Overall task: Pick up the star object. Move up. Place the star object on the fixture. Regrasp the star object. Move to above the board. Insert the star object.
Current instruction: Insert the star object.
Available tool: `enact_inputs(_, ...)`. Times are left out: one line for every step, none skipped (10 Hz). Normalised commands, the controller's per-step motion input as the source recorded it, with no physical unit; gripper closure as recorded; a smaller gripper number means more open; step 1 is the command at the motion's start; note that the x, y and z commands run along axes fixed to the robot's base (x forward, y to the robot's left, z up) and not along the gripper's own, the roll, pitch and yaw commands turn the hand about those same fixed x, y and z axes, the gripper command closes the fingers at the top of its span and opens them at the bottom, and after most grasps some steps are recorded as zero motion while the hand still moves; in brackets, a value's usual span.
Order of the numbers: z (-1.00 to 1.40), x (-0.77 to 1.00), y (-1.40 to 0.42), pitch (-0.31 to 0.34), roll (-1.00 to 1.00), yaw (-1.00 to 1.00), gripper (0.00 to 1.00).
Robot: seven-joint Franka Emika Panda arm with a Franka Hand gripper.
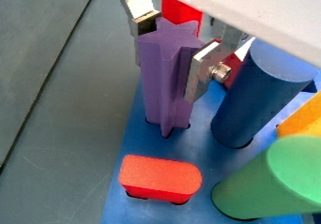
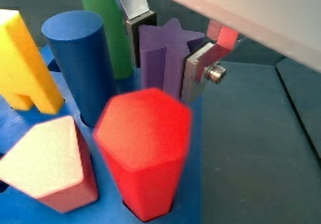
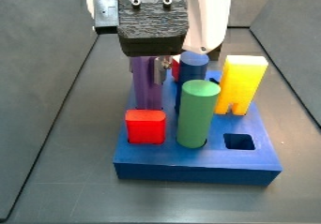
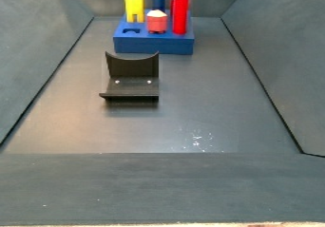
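text: none legible | labels: none | gripper (image 1: 175, 42): unmarked, above board (image 3: 189, 157)

Gripper (image 1: 174, 48) hemmed: blue cylinder (image 1: 257, 101) just beside; open floor (image 1: 51, 59) opposite side.

1 gripper (image 1: 170, 48) sits over 1 blue board (image 3: 189, 162), closed around 1 purple star object (image 1: 163, 78). Also standing in the board: 1 blue cylinder (image 1: 257, 97), 1 green cylinder (image 3: 197, 113), 1 yellow block (image 3: 239, 84), 3 red pieces (image 2: 145, 148). 1 fixture (image 4: 131, 77) stands apart.
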Motion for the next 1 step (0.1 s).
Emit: enact_inputs(0.00,0.00,0.00,0.000,0.00,0.00,1.00)
